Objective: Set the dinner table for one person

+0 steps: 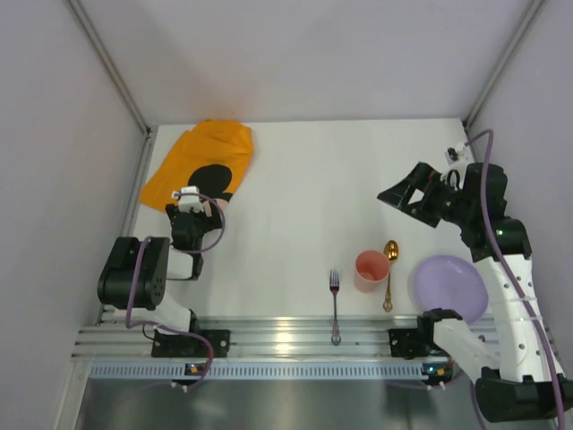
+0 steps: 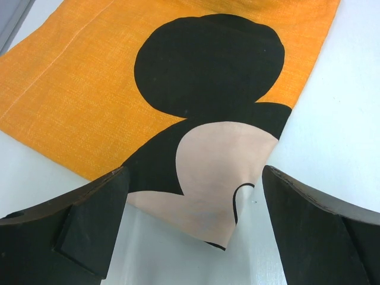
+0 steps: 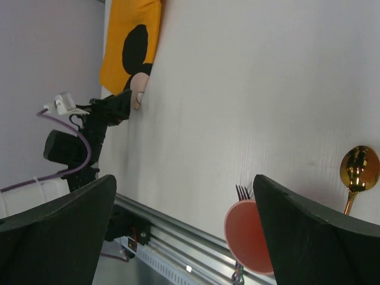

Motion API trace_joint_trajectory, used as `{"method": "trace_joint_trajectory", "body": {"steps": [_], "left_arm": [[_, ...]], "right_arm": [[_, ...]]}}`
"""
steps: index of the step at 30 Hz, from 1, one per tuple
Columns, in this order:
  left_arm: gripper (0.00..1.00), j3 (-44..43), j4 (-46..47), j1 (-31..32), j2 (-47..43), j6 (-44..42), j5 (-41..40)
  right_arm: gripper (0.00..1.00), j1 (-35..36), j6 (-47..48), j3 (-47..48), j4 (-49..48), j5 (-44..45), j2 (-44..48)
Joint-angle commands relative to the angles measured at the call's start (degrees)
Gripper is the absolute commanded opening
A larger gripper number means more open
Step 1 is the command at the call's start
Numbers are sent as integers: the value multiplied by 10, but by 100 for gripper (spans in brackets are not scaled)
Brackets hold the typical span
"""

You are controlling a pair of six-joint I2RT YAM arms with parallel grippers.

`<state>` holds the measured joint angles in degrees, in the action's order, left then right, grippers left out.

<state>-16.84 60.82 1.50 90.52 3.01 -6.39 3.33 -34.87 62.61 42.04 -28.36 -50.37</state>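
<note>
Right wrist: right gripper [image 3: 184, 178] with jaws spread wide, hanging over the white dinner table [image 3: 249, 89].
Pink cup [image 3: 249, 237] at the table's near edge by the rail [image 3: 160, 237], fork [image 3: 242, 192] tines just behind it, gold spoon [image 3: 358, 169] apart to its right. Orange Mickey placemat [image 3: 127, 35] in the far left corner, left arm [image 3: 83, 136] at its near end.

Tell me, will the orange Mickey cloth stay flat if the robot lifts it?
Probably not: the orange cloth looks thin and woven, so it should droop. It already lies rumpled, so pushing likely bunches it.
</note>
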Motion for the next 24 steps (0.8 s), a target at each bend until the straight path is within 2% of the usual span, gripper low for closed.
{"method": "trace_joint_trajectory", "body": {"steps": [1, 5, 10, 11, 12, 13, 14, 15, 17, 18, 19, 22, 24], "left_arm": [[98, -12, 26, -2, -3, -4, 13], [99, -11, 26, -2, -3, -4, 13], [99, -11, 26, -2, -2, -4, 12], [98, -9, 53, -2, -4, -6, 6], [99, -20, 5, -2, -23, -4, 5], [99, -39, -58, -2, -98, -2, -6], [99, -69, -249, -2, -136, 10, -16], [98, -141, -333, -2, -166, 34, -55], [99, -219, -512, -2, -208, 148, -129], [99, -233, -558, -2, -212, 188, -209], [98, -244, -593, -7, -207, 239, -226], [98, -270, -676, -50, -168, 253, -159], [98, -329, -768, -65, -133, 255, -140]], "right_arm": [[100, 11, 25, 41, 58, 17, -7], [100, 15, 23, 39, 87, 31, -2], [100, 16, 23, 4, 102, -3, 8], [100, 16, 22, -1, 102, -2, 13], [100, 16, 23, -6, 103, 1, 16], [100, 17, 23, -6, 105, 11, 17], [100, 17, 29, -5, 107, 15, 18], [100, 17, 30, 1, 110, 17, 18], [100, 17, 31, 4, 109, 25, 17], [100, 17, 31, 5, 103, 26, 17], [100, 17, 30, 3, 99, 24, 16], [100, 18, 22, -6, 85, 21, 14], [100, 19, 16, -5, 83, 16, 15]]}}
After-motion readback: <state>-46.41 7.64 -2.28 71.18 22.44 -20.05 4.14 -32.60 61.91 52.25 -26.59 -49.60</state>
